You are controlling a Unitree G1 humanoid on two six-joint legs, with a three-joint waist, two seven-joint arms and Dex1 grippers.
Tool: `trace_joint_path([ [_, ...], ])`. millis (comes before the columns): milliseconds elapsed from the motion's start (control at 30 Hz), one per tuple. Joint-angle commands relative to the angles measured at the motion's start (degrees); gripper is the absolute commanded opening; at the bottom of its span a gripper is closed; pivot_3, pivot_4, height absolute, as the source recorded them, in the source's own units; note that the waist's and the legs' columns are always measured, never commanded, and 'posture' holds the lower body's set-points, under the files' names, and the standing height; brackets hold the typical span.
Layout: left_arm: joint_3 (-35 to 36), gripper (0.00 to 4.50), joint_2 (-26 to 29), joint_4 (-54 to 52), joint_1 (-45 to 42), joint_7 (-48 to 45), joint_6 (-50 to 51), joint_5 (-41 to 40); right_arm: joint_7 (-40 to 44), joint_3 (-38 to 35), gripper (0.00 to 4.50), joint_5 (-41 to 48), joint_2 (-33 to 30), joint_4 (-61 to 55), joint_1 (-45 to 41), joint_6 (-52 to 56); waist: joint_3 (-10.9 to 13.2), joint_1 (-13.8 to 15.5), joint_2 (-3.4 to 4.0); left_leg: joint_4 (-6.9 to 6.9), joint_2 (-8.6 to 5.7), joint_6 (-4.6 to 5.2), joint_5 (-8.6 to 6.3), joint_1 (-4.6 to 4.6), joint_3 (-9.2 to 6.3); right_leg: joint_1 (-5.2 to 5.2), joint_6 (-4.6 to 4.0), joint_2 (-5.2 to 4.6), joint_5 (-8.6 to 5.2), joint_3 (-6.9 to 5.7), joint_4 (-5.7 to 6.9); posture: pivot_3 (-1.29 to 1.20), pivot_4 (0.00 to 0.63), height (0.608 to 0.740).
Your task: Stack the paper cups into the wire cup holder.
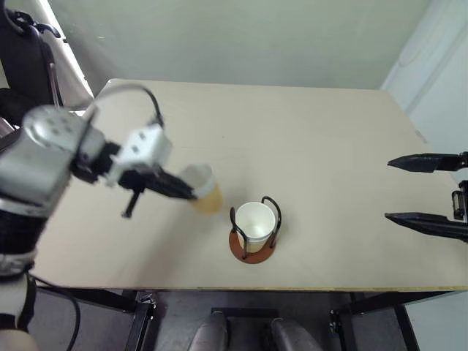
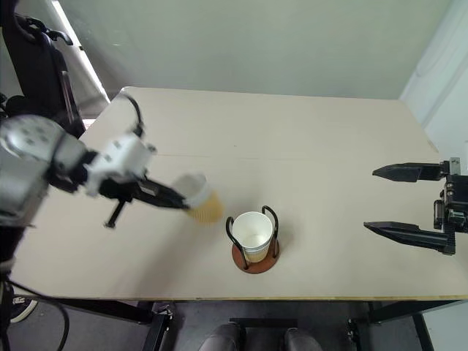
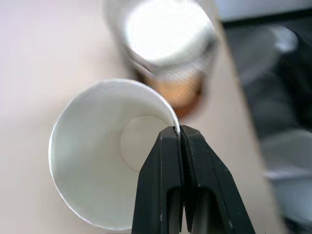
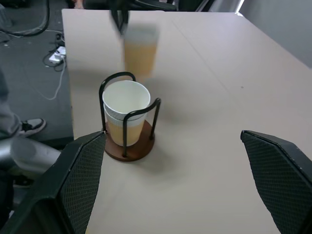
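Over on the left, the left gripper (image 1: 183, 191) has its two black fingers pinched tight on the white rim of a paper cup (image 1: 205, 191), one finger inside the mouth and one outside, as the left wrist view shows plainly. The cup hangs tilted, clear of the table (image 1: 307, 131) by the look of it, just to the left of the wire cup holder (image 1: 254, 245). Moving to the middle: the holder stands near the table's front edge on its reddish-brown disc, black wire loops upright, and there are cups already seated in it (image 4: 126, 114), a white rim line in the right wrist view suggesting two nested, mouth up. So this reads as the carry step, the last cup on its way to the stack. What the next move calls for, I'd judge, is swinging the cup across until it sits directly above the open mouth in the holder, levelling it so its base points straight down, then lowering it between the wire loops before letting go. Far right, the right gripper (image 1: 428, 191) hovers off the table's right side, fingers spread wide apart, holding nothing, well away from the holder.
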Motion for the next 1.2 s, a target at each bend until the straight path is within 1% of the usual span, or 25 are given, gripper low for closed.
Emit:
trace_joint_path([
  [33, -0.7, 0.06, -2.2, 4.7, -7.6, -2.1, -2.0, -2.5, 0.0, -1.0, 4.5, 0.1, -1.3, 0.2, -1.0, -1.7, 0.0, 0.0, 0.0, 0.01, -0.01, 0.01, -0.01, -0.01, 0.0, 0.0, 0.02, -0.01, 0.01, 0.0, -0.01, 0.0, 0.15, 0.74],
  [100, -2.9, 0.06, -5.0, 7.0, -12.5, -2.1, -2.7, -4.5, -0.2, -0.3, 4.5, -0.2, -1.5, 0.6, -1.5, -2.3, 0.0, 0.2, -0.01, 0.06, -0.02, 0.03, -0.01, -0.07, -0.01, -0.03, 0.08, -0.01, 0.04, 0.0, -0.02, 0.0, 0.15, 0.74],
  [200, -7.5, 0.06, -7.7, 6.0, -15.7, -2.1, -1.5, -12.3, -0.3, 0.4, 4.5, -0.9, -1.9, 1.1, -2.0, -3.1, 0.0, 0.3, -0.01, 0.15, -0.07, 0.11, -0.05, -0.16, 0.02, -0.03, 0.2, -0.06, 0.11, 0.02, -0.08, 0.0, 0.15, 0.74],
  [233, -9.2, 0.06, -8.3, 6.3, -16.3, -2.1, -2.0, -13.2, -0.2, 0.3, 4.5, -1.0, -2.1, 1.1, -2.0, -3.2, 0.0, 0.2, -0.01, 0.15, -0.1, 0.16, -0.09, -0.15, 0.09, -0.02, 0.23, -0.12, 0.1, 0.02, -0.08, 0.0, 0.15, 0.74],
  [400, -17.4, 0.06, -9.5, 7.0, -20.2, -2.1, -7.2, -15.8, -0.5, -1.6, 4.5, -0.3, -2.4, -0.3, -1.0, -2.2, 0.0, 0.2, -0.04, 0.2, -0.14, 0.26, -0.15, -0.17, 0.28, -0.04, 0.42, -0.24, 0.01, 0.03, -0.08, 0.0, 0.15, 0.74],
  [567, -26.0, 0.06, -8.5, 6.5, -23.4, -2.1, -12.4, -18.2, -1.1, -3.4, 4.5, -0.3, -2.2, -2.0, 0.6, -1.1, 0.0, 0.2, -0.03, 0.3, -0.16, 0.34, -0.2, -0.28, 0.3, -0.05, 0.53, -0.28, -0.05, 0.04, -0.14, 0.0, 0.15, 0.74],
  [700, -32.1, 0.06, -7.4, 6.2, -25.0, -2.1, -16.2, -19.0, -1.8, -4.9, 4.5, 0.2, -1.9, -3.4, 1.6, -0.1, 0.0, 0.2, -0.02, 0.36, -0.18, 0.4, -0.23, -0.28, 0.33, -0.04, 0.58, -0.31, -0.08, 0.07, -0.13, 0.0, 0.15, 0.74],
  [767, -35.3, 0.06, -6.4, 5.6, -25.4, -2.1, -18.7, -18.5, -2.0, -5.7, 4.5, 0.5, -1.9, -3.9, 2.1, 0.5, 0.0, 0.2, -0.02, 0.38, -0.17, 0.4, -0.23, -0.28, 0.34, -0.05, 0.58, -0.31, -0.08, 0.07, -0.13, 0.0, 0.15, 0.74],
  [833, -37.5, 0.06, -6.5, 6.4, -26.1, -2.1, -20.9, -17.6, -2.2, -6.6, 4.5, 0.7, -1.8, -4.5, 2.7, 1.0, 0.0, 0.3, -0.02, 0.4, -0.18, 0.41, -0.24, -0.28, 0.34, -0.04, 0.58, -0.31, -0.08, 0.07, -0.12, 0.0, 0.15, 0.74],
  [1067, -42.0, 0.06, -5.9, 6.1, -27.5, -2.1, -23.7, -18.5, -2.9, -8.3, 4.5, 1.2, -1.5, -5.9, 4.1, 2.1, 0.1, 0.3, 0.0, 0.75, -0.17, 0.58, -0.35, -0.42, 0.34, -0.04, 0.59, -0.31, -0.08, 0.07, -0.07, 0.0, 0.15, 0.74],
  [1200, -43.7, 0.06, -6.1, 6.6, -27.7, -2.1, -25.9, -16.4, -2.9, -9.1, 4.5, 1.3, -1.6, -6.2, 4.7, 2.5, 0.1, 0.3, 0.01, 0.97, -0.18, 0.67, -0.42, -0.54, 0.34, -0.04, 0.63, -0.31, -0.08, 0.07, -0.06, 0.0, 0.15, 0.74],
])
